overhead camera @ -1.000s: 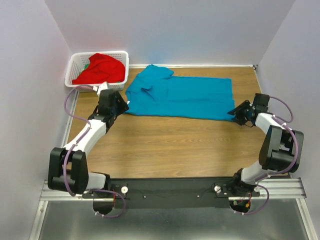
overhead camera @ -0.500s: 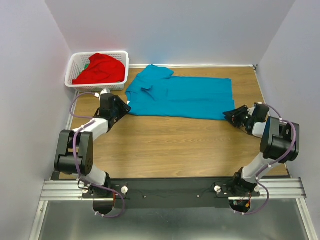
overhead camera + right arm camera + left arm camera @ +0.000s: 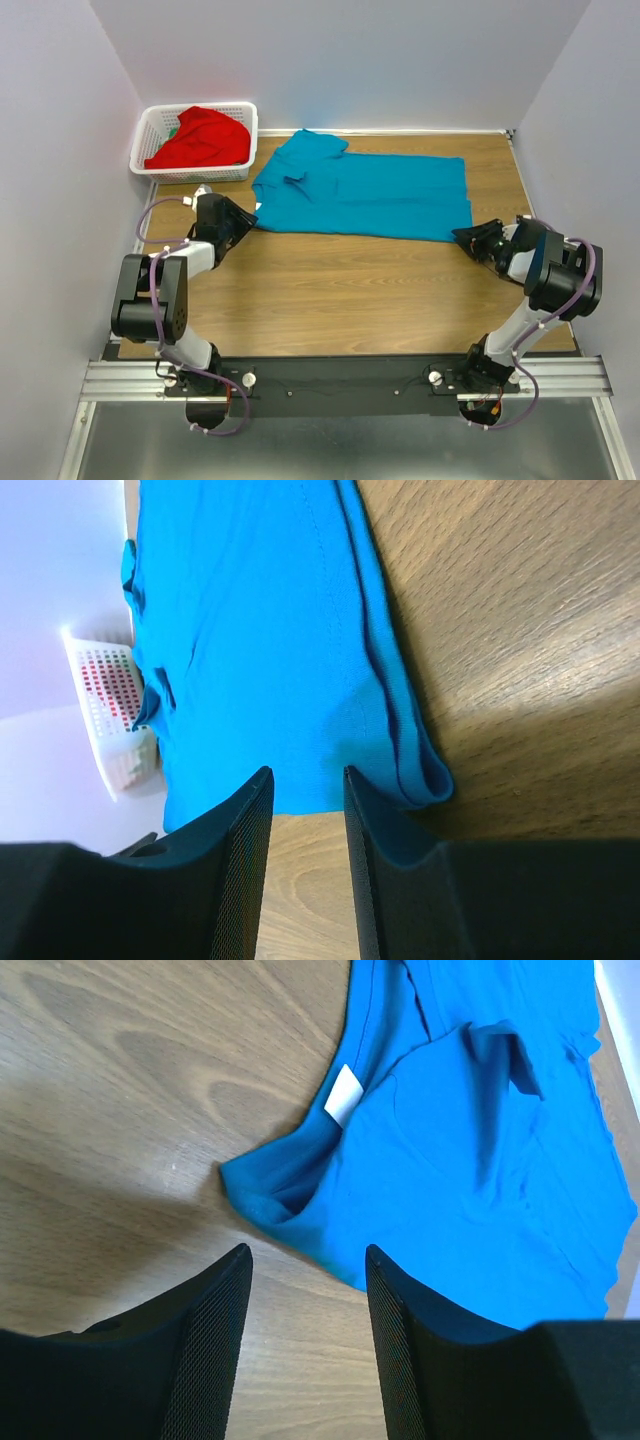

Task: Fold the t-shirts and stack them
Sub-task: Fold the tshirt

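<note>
The wooden table [image 3: 340, 285] carries a teal-blue t-shirt [image 3: 370, 195], laid flat and folded into a long strip. A white lattice basket [image 3: 190, 173] stands just left of the shirt's collar end.

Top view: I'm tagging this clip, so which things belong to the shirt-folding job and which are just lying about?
Job: teal shirt, spread flat; red shirt, bunched in the basket; left gripper and right gripper, both by the teal shirt's near corners.
Lying about: the basket itself.
</note>
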{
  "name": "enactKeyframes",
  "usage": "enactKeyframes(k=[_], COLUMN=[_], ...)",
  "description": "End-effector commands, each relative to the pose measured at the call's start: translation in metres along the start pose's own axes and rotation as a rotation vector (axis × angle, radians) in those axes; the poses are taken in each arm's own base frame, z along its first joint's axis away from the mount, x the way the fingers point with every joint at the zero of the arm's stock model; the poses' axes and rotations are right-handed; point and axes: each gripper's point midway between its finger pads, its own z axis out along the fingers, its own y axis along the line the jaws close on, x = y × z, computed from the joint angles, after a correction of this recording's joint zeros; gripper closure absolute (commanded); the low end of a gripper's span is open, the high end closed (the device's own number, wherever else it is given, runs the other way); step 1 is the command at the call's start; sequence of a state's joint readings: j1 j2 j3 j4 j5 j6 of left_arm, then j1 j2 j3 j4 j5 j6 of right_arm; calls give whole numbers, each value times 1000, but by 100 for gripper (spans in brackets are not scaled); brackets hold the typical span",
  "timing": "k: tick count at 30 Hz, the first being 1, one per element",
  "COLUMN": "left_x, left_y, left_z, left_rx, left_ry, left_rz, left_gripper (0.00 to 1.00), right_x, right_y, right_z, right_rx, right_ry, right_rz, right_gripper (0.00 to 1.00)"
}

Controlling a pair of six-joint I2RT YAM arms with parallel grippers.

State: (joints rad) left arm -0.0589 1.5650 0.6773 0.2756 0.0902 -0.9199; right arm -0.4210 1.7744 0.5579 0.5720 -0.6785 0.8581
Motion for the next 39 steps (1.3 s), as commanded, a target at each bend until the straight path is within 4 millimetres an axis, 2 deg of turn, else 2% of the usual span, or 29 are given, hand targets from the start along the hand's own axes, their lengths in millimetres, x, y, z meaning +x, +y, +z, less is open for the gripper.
enactKeyframes(k=[1,8,10,11,12,13,15,17,18,25,30,33,34,35,37,38,39], left_x=[-5,-6,-9,-9,-12,-11,-10,-10,-9,-12,10,12,13,10,6,2,-5], left_y=[-7,1,-3,-2,-4,-3,-3,-1,1,14,42,44,46,44,42,36,35], left_z=[5,14,15,16,17,18,19,19,17,-2,-13,-20,-22,-25,-30,-35,-38], left_rx=[38,24,42,40,43,36,29,21,11,-74,-148,-154,-164,-159,-162,-146,-155], left_ry=[-14,-32,-41,-41,-45,-39,-33,-26,-22,-38,20,15,19,8,2,-11,-40], left_rz=[-32,-10,-10,-11,-10,-12,-13,-18,-20,-19,-36,-35,-31,-24,-5,2,10], left_gripper=[43,51,54,60,62,73,83,99,100,100,100,100,98,87,77,66,61], right_x=[7,8,8,8,8,7,6,5,3,-3,-2,-2,-3,-3,-7,-8,-9], right_y=[-16,-19,-20,-21,-22,-23,-23,-24,-25,-33,-37,-38,-36,-35,-26,-24,-20], right_z=[-1,-2,-2,-2,-3,-4,-4,-6,-7,-14,-16,-18,-19,-20,-23,-25,-25], right_rx=[30,36,38,39,42,45,45,47,50,84,110,125,129,133,125,123,117], right_ry=[10,8,8,7,5,2,-1,-8,-16,-45,-42,-42,-40,-38,-42,-41,-41], right_rz=[13,8,9,10,13,16,15,16,19,38,30,24,24,24,14,12,7], right_gripper=[59,59,59,59,59,59,59,59,59,59,59,59,59,58,58,58,57])
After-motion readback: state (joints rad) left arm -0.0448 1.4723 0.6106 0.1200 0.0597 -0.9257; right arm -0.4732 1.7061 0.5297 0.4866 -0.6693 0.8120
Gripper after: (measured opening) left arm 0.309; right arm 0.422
